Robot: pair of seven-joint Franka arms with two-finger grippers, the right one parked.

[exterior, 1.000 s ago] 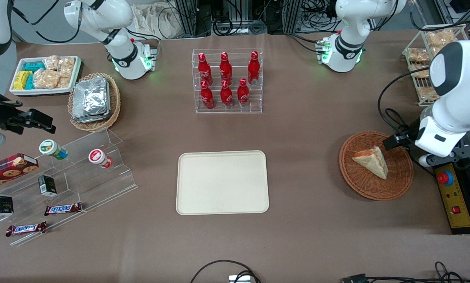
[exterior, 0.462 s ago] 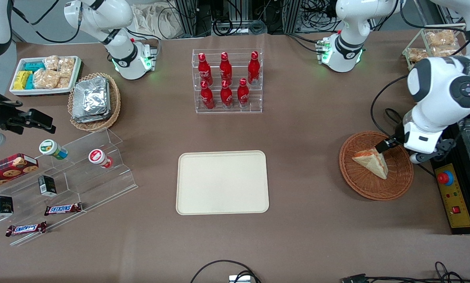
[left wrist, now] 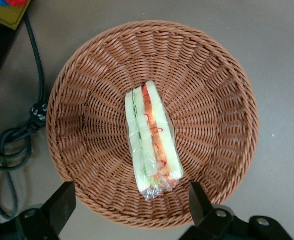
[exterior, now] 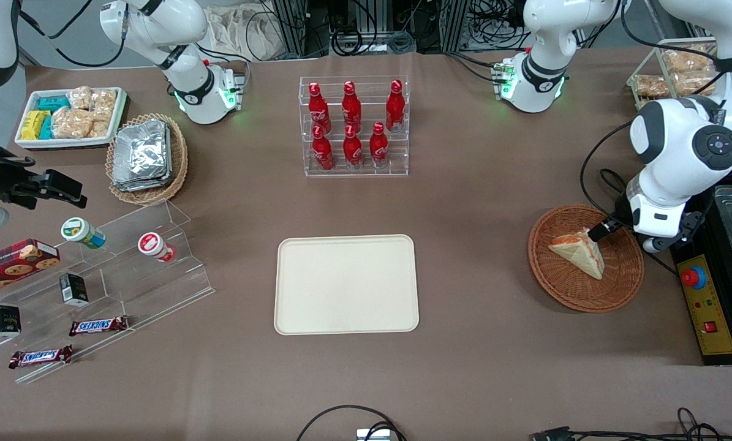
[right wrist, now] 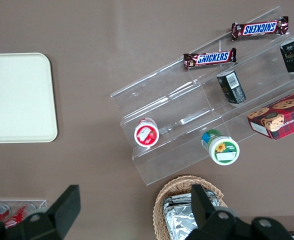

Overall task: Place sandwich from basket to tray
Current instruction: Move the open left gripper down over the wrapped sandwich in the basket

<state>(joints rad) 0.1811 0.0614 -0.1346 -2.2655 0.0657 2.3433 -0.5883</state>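
Left wrist view: hand (left wrist: 129, 205) spread wide above sandwich (left wrist: 151, 140) in basket (left wrist: 212, 100); fingertips visible.

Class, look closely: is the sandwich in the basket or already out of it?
In. The sandwich lies in the basket, with the open gripper above it; the tray is bare.

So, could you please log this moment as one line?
left gripper: open, above brown wicker basket | triangular white-bread sandwich: in basket, ungrasped | cream rectangular tray: bare

gripper (exterior: 598, 233) mostly hidden by arm in front view, fingertips (left wrist: 63, 204) visible near wrist-view edge
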